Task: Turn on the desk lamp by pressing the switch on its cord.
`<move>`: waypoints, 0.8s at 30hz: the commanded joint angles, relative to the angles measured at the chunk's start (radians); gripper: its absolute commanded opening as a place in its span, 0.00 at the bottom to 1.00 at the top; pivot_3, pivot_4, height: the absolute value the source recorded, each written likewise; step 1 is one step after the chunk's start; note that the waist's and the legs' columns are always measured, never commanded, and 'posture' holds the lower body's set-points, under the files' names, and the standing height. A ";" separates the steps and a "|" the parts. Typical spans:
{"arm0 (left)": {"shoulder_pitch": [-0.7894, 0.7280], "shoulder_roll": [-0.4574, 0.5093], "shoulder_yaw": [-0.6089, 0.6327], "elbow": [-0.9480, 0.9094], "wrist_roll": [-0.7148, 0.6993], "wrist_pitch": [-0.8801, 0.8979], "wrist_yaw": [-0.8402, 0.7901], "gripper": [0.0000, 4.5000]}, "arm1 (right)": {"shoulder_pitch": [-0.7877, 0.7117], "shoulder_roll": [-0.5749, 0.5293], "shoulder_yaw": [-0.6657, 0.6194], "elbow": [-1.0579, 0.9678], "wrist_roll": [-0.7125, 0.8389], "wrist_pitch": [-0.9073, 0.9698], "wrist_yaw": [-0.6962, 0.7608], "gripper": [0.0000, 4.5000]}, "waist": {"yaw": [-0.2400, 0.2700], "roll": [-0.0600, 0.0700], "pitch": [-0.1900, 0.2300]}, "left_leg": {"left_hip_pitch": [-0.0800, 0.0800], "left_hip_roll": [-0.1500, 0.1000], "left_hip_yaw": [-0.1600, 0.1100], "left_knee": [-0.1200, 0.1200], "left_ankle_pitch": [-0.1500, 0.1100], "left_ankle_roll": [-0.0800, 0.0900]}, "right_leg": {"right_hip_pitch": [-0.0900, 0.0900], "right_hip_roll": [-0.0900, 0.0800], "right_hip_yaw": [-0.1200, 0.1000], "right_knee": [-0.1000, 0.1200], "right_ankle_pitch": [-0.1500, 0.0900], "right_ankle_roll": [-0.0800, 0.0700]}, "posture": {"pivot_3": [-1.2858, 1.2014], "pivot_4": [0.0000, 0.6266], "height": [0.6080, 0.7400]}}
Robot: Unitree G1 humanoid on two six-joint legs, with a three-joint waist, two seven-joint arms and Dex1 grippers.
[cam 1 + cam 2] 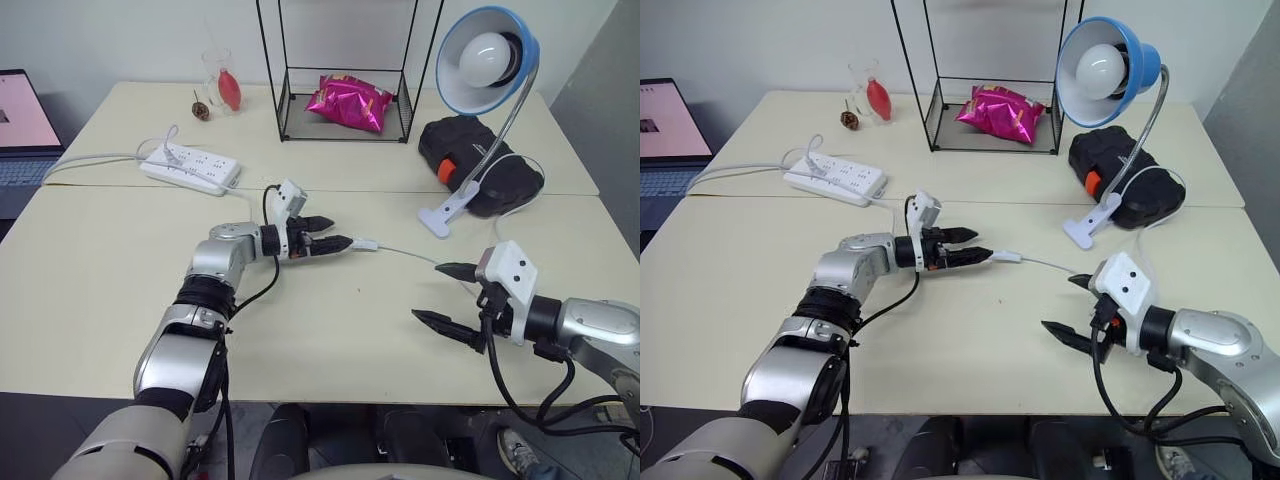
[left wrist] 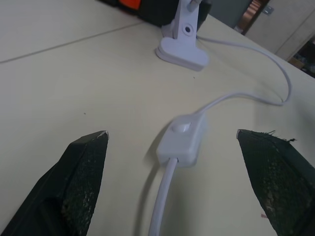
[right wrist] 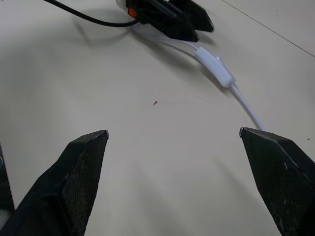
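Your desk (image 1: pixel 100 330) carries the desk lamp (image 1: pixel 487 60), clipped at the far right, bulb unlit as far as the view tells. The cord (image 1: pixel 410 255) runs from it across mid-desk. Your left pincer (image 1: pixel 335 233) sits low, fingers apart, tips just beside the switch (image 2: pixel 182 138). Your right pincer (image 1: pixel 440 295) hovers nearby, fingers spread wide, empty.

We find the desk lamp (image 1: pixel 487 60) standing on its white clip base at the table's right rear, blue shade facing forward, bulb unlit. Its thin white cord (image 2: pixel 256 93) curves across the tabletop to the switch (image 2: pixel 181 138) (small, white, oblong), lying flat.
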 commanded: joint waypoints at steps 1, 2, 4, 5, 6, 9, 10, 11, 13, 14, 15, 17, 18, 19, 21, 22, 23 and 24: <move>-0.041 -0.014 -0.019 0.057 0.042 -0.034 -0.073 0.96 | -0.005 -0.009 -0.045 -0.059 0.041 0.028 -0.027 1.00 | 0.000 0.000 0.000 | 0.000 0.000 0.000 0.000 0.000 0.000 | 0.000 0.000 0.000 0.000 0.000 0.000 | 0.52 0.24 1.00; -0.047 -0.019 -0.020 0.073 0.050 -0.037 -0.081 0.96 | -0.006 -0.009 -0.048 -0.063 0.048 0.033 -0.033 1.00 | 0.000 0.000 0.000 | 0.000 0.000 0.000 0.000 0.000 0.000 | 0.000 0.000 0.000 0.000 0.000 0.000 | 0.52 0.24 1.00; -0.058 -0.028 -0.019 0.102 0.066 -0.052 -0.085 0.96 | -0.008 -0.007 -0.052 -0.070 0.059 0.042 -0.044 1.00 | 0.000 0.000 0.000 | 0.000 0.000 -0.001 0.000 0.000 0.000 | 0.000 0.000 -0.001 0.000 0.000 0.000 | 0.52 0.24 1.00; -0.065 -0.032 -0.020 0.116 0.075 -0.060 -0.086 0.96 | -0.009 -0.006 -0.053 -0.072 0.066 0.046 -0.050 1.00 | 0.000 0.000 0.000 | 0.000 0.000 -0.001 0.000 0.000 0.000 | 0.000 0.000 -0.001 0.000 0.000 0.001 | 0.52 0.24 1.00; -0.071 -0.036 -0.023 0.127 0.084 -0.066 -0.093 0.96 | -0.009 -0.005 -0.053 -0.075 0.071 0.049 -0.057 1.00 | 0.000 0.000 0.000 | 0.000 0.000 -0.001 0.000 0.000 0.000 | 0.000 0.000 0.000 0.000 -0.001 0.001 | 0.52 0.24 1.00; -0.084 -0.046 -0.015 0.150 0.096 -0.074 -0.103 0.96 | -0.009 -0.003 -0.054 -0.081 0.080 0.054 -0.071 1.00 | 0.000 0.000 0.000 | 0.000 0.000 -0.001 0.001 0.000 0.000 | 0.000 0.000 0.000 0.000 -0.001 0.001 | 0.52 0.24 1.00; -0.087 -0.050 -0.009 0.156 0.096 -0.075 -0.102 0.96 | -0.009 -0.004 -0.053 -0.082 0.082 0.054 -0.075 1.00 | 0.000 0.000 0.000 | 0.000 0.000 -0.001 0.001 0.000 0.000 | 0.000 0.000 0.000 0.000 -0.001 0.001 | 0.52 0.24 1.00; -0.089 -0.053 -0.005 0.160 0.097 -0.074 -0.104 0.96 | -0.009 -0.004 -0.052 -0.081 0.083 0.053 -0.079 1.00 | 0.000 0.000 0.000 | 0.000 0.000 -0.001 0.000 0.000 0.000 | 0.000 0.000 0.000 0.000 -0.001 0.001 | 0.52 0.24 1.00; -0.093 -0.059 0.002 0.169 0.098 -0.072 -0.109 0.96 | -0.009 -0.006 -0.051 -0.082 0.087 0.052 -0.085 1.00 | 0.000 0.000 0.000 | 0.000 0.000 -0.001 0.000 0.000 0.000 | 0.000 0.000 0.000 0.000 -0.001 0.001 | 0.52 0.24 1.00; -0.093 -0.061 0.002 0.173 0.100 -0.073 -0.112 0.96 | -0.008 -0.006 -0.051 -0.082 0.089 0.052 -0.087 1.00 | 0.000 0.000 0.000 | 0.000 0.000 -0.001 0.000 0.000 0.000 | 0.000 0.000 0.000 0.000 -0.001 0.001 | 0.52 0.24 1.00; -0.094 -0.063 0.003 0.177 0.103 -0.074 -0.114 0.96 | -0.008 -0.007 -0.051 -0.082 0.091 0.051 -0.089 1.00 | 0.000 0.000 0.000 | 0.000 0.000 -0.001 0.000 0.000 0.000 | 0.000 0.000 0.000 0.000 -0.001 0.001 | 0.52 0.24 1.00; -0.095 -0.066 0.005 0.183 0.110 -0.075 -0.118 0.96 | -0.006 -0.011 -0.049 -0.082 0.095 0.050 -0.093 1.00 | 0.000 0.000 0.000 | 0.000 0.000 -0.001 0.000 0.000 0.000 | 0.000 0.000 0.000 0.000 -0.001 0.001 | 0.52 0.24 1.00; -0.096 -0.068 0.005 0.185 0.113 -0.075 -0.120 0.93 | -0.006 -0.012 -0.049 -0.081 0.096 0.049 -0.094 1.00 | 0.000 0.000 0.000 | 0.000 0.000 -0.001 0.000 0.000 0.000 | 0.000 0.000 0.000 0.000 0.000 0.001 | 0.52 0.24 1.00; -0.097 -0.069 0.005 0.187 0.116 -0.074 -0.121 0.91 | -0.006 -0.013 -0.048 -0.080 0.097 0.048 -0.095 1.00 | 0.000 0.000 0.000 | 0.000 0.000 -0.001 0.000 0.000 0.000 | 0.000 0.000 0.000 0.000 0.000 0.001 | 0.52 0.24 1.00; -0.098 -0.072 0.005 0.191 0.123 -0.077 -0.125 0.83 | -0.005 -0.014 -0.048 -0.080 0.098 0.047 -0.095 1.00 | 0.000 0.000 0.000 | 0.000 0.000 -0.001 0.000 0.000 0.000 | 0.000 0.000 0.000 0.000 -0.001 0.001 | 0.52 0.24 1.00; -0.099 -0.073 0.006 0.194 0.125 -0.079 -0.124 0.77 | -0.005 -0.013 -0.046 -0.080 0.098 0.047 -0.096 1.00 | 0.000 0.000 0.000 | 0.000 0.000 -0.001 0.000 0.000 0.000 | 0.000 0.000 0.000 0.000 -0.001 0.001 | 0.52 0.24 1.00; -0.100 -0.075 0.008 0.197 0.127 -0.081 -0.123 0.73 | -0.004 -0.013 -0.045 -0.081 0.097 0.046 -0.097 1.00 | 0.000 0.000 0.000 | 0.000 0.000 -0.001 0.000 0.000 0.000 | 0.000 0.000 0.000 0.000 -0.001 0.001 | 0.52 0.24 1.00; -0.102 -0.078 0.010 0.201 0.128 -0.084 -0.120 0.68 | -0.004 -0.013 -0.044 -0.081 0.097 0.046 -0.098 1.00 | 0.000 0.000 0.000 | 0.000 0.000 -0.001 0.000 0.000 0.000 | 0.000 0.000 0.000 0.000 -0.001 0.001 | 0.52 0.24 1.00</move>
